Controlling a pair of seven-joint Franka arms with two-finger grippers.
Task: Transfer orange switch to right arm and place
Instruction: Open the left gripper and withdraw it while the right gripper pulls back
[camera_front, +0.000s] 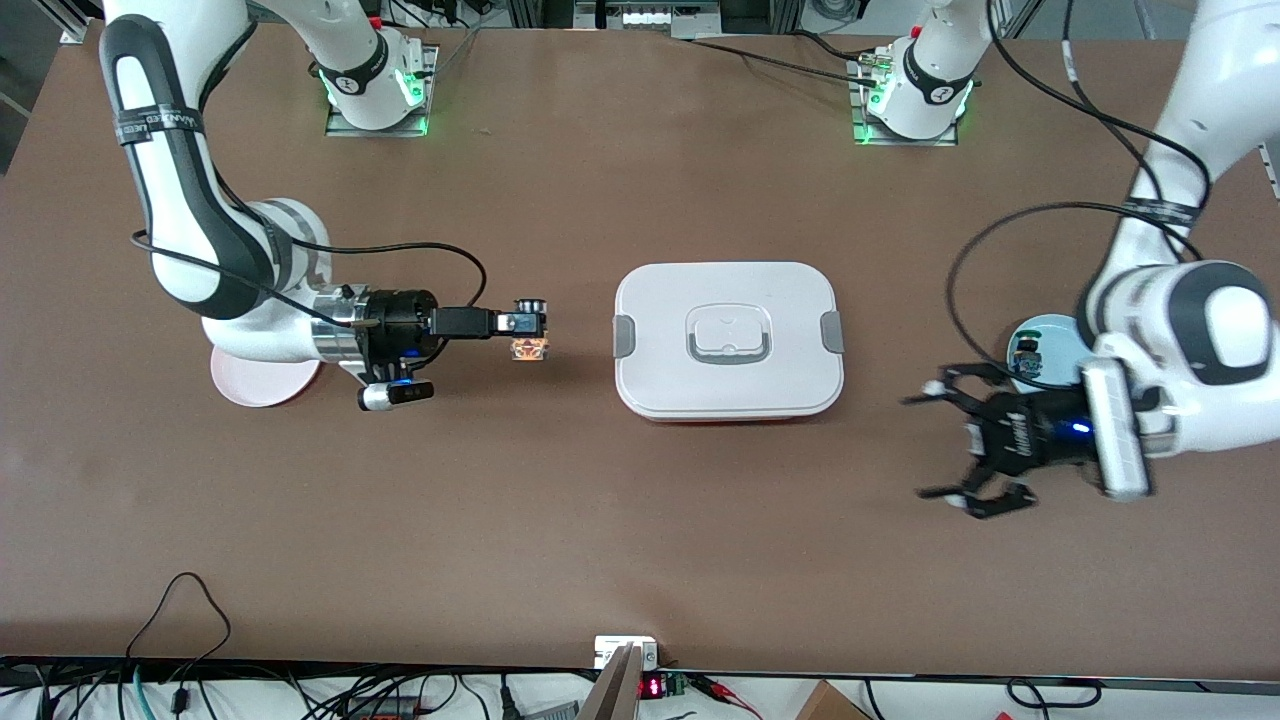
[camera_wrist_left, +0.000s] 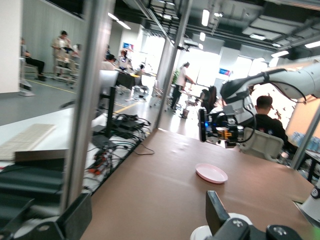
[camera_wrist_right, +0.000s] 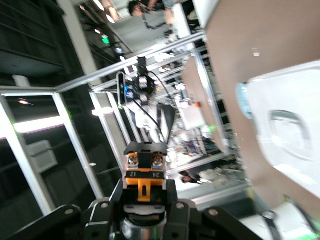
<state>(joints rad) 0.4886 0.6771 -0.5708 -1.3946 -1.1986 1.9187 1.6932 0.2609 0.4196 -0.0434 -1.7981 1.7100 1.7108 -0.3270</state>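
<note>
My right gripper is shut on the orange switch and holds it above the table between the pink plate and the white lidded box. In the right wrist view the orange switch sits between the fingers, its black and orange body pointing away. My left gripper is open and empty, in the air past the box at the left arm's end, beside the blue plate. The left wrist view shows its fingers spread wide and the right gripper with the switch far off.
The blue plate carries another small black switch. The pink plate lies partly under the right arm's wrist. The white box with grey latches stands mid-table. Cables run along the table's near edge.
</note>
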